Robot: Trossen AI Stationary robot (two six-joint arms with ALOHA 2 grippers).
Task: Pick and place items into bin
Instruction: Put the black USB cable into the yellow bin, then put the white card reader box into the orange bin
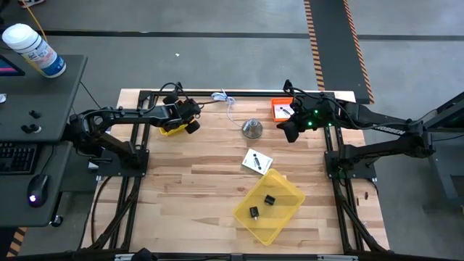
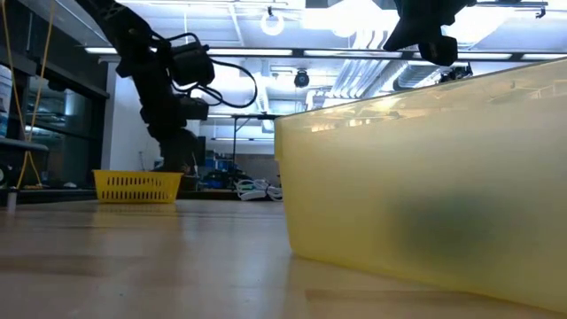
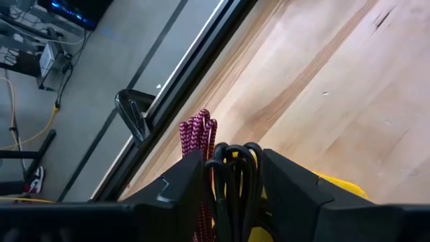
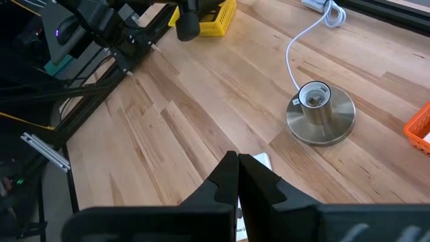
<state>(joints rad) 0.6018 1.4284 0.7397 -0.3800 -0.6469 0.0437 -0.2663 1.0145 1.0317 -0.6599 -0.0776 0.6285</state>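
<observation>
My left gripper (image 1: 187,114) hangs over a small yellow basket (image 1: 172,130) at the table's far left and is shut on a black cable coil (image 3: 235,168) and a folded bundle of maroon braided cord (image 3: 199,131). My right gripper (image 4: 238,176) is shut and empty, hovering near the orange tray (image 1: 281,109) right of the silver dome (image 1: 251,128). A white card with dark marks (image 1: 257,161) lies flat on the table. Two tiny black cubes (image 1: 269,199) (image 1: 254,212) lie on the floor of the yellow bin (image 1: 284,190). My left gripper pinches the coil's black loops (image 3: 236,176) and the maroon cord (image 3: 201,156) together between its two fingers (image 3: 185,185). The loop tops and the cord's folds stick out past the fingertips. The fingers hide the lower parts of both.
The thin white-blue cord (image 1: 226,98) runs from the far edge toward the dome. The low view is mostly filled by the yellow bin's wall (image 2: 425,195), with the yellow basket (image 2: 137,186) far off. Bare wood lies between card and left arm.
</observation>
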